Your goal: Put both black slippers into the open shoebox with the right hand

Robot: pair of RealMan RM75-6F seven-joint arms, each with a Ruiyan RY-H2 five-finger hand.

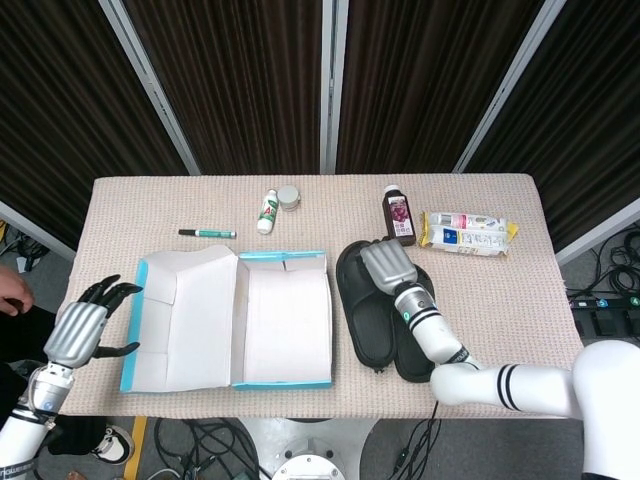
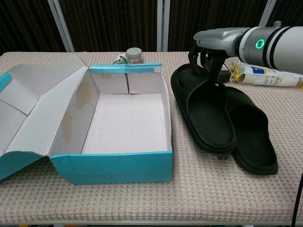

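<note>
Matt rubbery slippers (image 2: 208, 113), cardboard shoebox (image 2: 123, 123)

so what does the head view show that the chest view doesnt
Only the head view shows the left robot hand and the green marker pen. Only the chest view shows the teal cardboard shoebox's front wall. Both show the right robot hand gripping one black rubber slipper, the other slipper beside it.
</note>
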